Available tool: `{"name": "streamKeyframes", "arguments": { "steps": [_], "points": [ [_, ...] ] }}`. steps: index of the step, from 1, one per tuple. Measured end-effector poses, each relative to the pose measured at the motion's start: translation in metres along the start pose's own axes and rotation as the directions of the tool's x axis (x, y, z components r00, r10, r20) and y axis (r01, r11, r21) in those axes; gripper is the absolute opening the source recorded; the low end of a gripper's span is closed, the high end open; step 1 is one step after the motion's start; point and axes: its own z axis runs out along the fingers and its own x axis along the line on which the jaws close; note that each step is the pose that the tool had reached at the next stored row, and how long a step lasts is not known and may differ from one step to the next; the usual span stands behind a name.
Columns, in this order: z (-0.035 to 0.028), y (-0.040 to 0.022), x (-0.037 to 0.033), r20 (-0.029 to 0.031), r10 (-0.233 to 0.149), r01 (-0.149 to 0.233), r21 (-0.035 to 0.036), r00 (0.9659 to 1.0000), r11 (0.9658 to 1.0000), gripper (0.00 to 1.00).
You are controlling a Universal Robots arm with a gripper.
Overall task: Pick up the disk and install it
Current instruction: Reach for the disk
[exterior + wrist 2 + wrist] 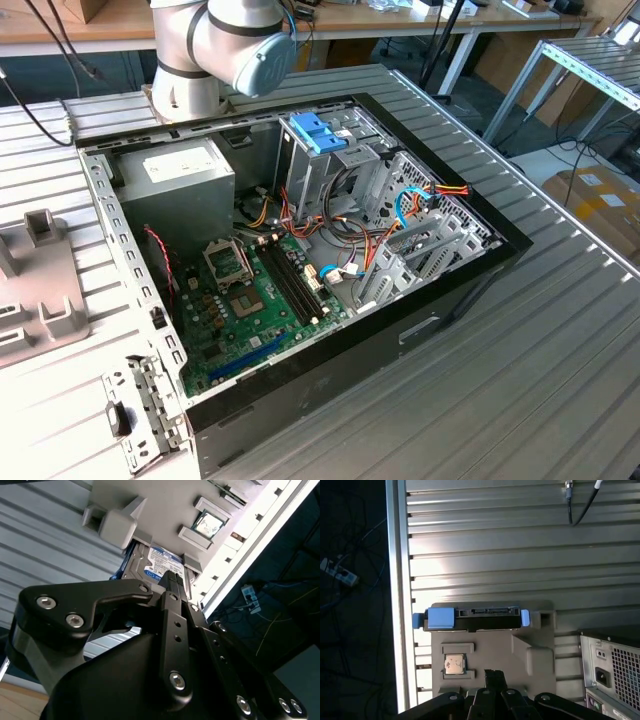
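The disk stands upright in a slot of a grey holder tray on the ribbed metal table, its blue rails sticking out at both ends. In the second wrist view the disk shows its blue-and-white label just beyond my fingertips. My gripper hovers above the tray, short of the disk, with its black fingers pressed together and nothing between them. Its tips also show over the tray, as the gripper in the first wrist view. The open computer case sits in the middle of the table.
A processor chip rests in a pocket of the tray next to the disk. Inside the case are a grey power supply, a light-blue clip on the drive cage, and the green motherboard. The table edge runs close beside the tray.
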Motion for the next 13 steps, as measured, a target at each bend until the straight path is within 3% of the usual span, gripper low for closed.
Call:
{"name": "streamKeyframes", "arguments": {
  "steps": [13],
  "points": [
    [0.0035,0.0157,0.0017,0.0000,0.000,0.000,0.0000,1.0000,1.0000,0.11]
  ]
}}
